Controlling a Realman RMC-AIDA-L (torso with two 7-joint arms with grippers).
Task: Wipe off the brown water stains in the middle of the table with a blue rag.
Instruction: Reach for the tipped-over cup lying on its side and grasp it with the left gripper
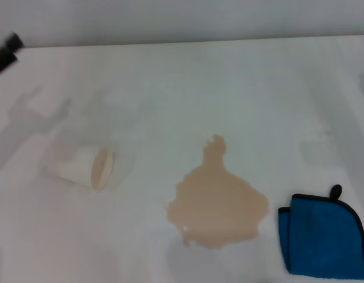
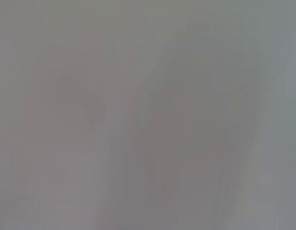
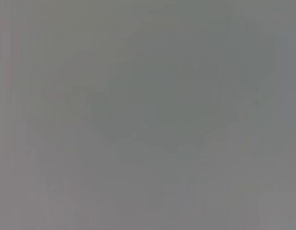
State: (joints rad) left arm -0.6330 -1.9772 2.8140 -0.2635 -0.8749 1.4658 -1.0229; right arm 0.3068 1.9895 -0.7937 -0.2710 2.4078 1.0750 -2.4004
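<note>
The brown water stains [image 1: 219, 203] form one tan puddle with a narrow neck, lying in the middle of the white table [image 1: 229, 88]. Just right of it, near the front right corner of the head view, the blue rag [image 1: 323, 236] lies folded, its black loop pointing away from me. Nothing touches the rag or the puddle. A black part of my left gripper [image 1: 6, 52] shows at the far left edge, well away from both, casting a shadow on the table. My right gripper is out of view. Both wrist views show only plain grey.
A pale paper cup [image 1: 86, 167] lies on its side left of the puddle, its mouth facing the stain, with a faint wet patch around it. The table's far edge [image 1: 187, 41] runs across the top of the head view.
</note>
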